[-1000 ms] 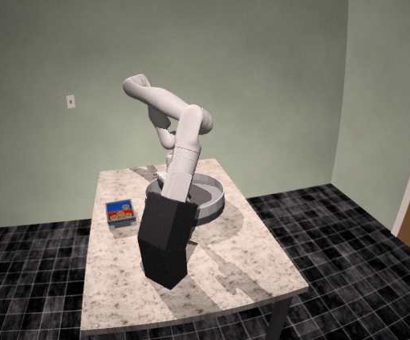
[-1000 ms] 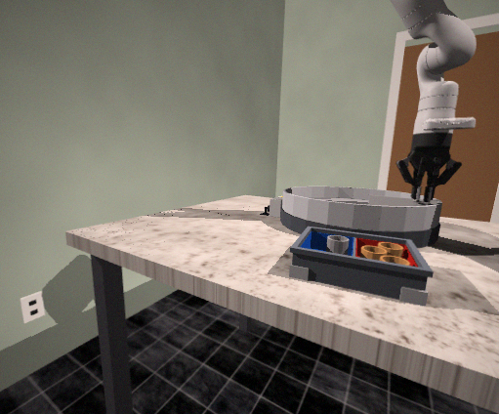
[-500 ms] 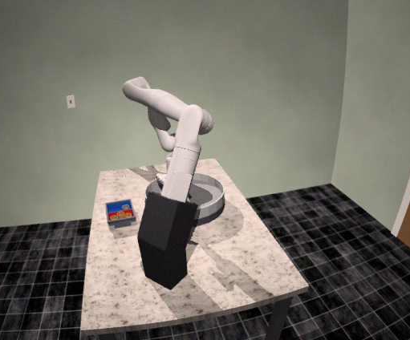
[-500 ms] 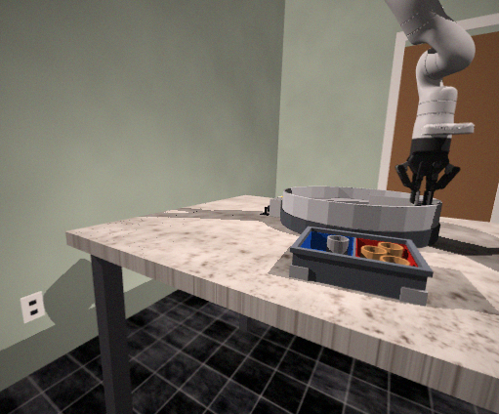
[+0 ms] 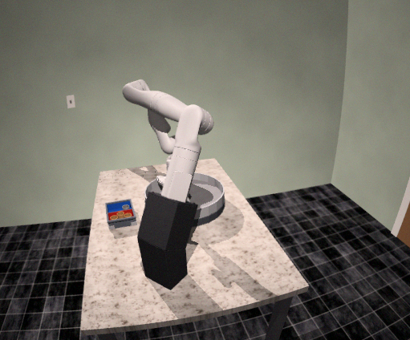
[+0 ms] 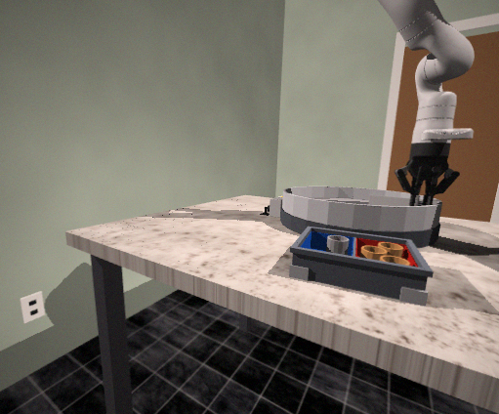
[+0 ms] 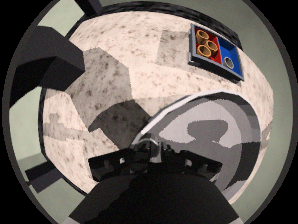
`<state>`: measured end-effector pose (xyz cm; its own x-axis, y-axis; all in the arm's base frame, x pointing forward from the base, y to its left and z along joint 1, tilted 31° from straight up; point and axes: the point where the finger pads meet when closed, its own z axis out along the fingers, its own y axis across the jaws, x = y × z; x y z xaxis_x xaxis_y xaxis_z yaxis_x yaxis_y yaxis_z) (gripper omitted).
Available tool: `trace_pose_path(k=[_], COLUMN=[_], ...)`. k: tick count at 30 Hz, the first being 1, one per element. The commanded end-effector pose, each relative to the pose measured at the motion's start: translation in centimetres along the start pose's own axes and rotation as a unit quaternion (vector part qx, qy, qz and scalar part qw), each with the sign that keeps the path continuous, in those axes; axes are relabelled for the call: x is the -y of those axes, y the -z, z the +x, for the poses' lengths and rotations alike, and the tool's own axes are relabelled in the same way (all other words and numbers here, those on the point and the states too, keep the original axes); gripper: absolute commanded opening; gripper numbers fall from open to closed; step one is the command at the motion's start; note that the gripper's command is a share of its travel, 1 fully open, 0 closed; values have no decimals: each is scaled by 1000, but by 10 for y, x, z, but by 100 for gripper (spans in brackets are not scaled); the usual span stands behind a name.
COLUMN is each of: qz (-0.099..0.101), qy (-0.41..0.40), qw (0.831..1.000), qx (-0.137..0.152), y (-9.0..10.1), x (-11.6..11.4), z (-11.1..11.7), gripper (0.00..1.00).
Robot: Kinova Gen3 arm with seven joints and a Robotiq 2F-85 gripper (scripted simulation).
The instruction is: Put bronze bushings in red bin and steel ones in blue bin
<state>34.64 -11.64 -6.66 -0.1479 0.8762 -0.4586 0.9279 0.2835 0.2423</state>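
My gripper (image 6: 425,197) (image 7: 156,146) hangs upright over the near right part of the grey turntable (image 5: 218,197) (image 6: 354,213) (image 7: 229,145), its fingertips dipping just behind the rim. The fingers stand narrow and I see nothing between them. I see no bushing on the turntable; its rim hides most of the floor in the exterior view. The divided tray stands in front of the turntable. Its blue bin (image 5: 119,205) (image 6: 312,240) (image 7: 226,56) holds one steel bushing (image 6: 337,242). Its red bin (image 5: 129,211) (image 6: 362,242) (image 7: 198,32) holds three bronze bushings (image 6: 374,252) (image 6: 392,247) (image 6: 395,260).
The arm's black pedestal (image 5: 167,240) (image 7: 47,56) stands on the marble table (image 5: 227,265) (image 6: 208,244), between the front edge and the turntable. The white arm (image 5: 184,152) reaches over the turntable. A brown door (image 6: 481,122) is behind.
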Motion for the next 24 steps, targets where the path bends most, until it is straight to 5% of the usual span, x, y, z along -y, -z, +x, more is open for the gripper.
trace_pose_path(k=[1,13,14,24], qz=[1,1,1,-2], qy=[0,0,0,0], qw=[1000,1000,1000,1000], qx=[1,1,0,0], y=[-3,-6,-5,-6], x=[1,1,1,-2], z=[0,-1,0,0], gripper=[18,18,0,0])
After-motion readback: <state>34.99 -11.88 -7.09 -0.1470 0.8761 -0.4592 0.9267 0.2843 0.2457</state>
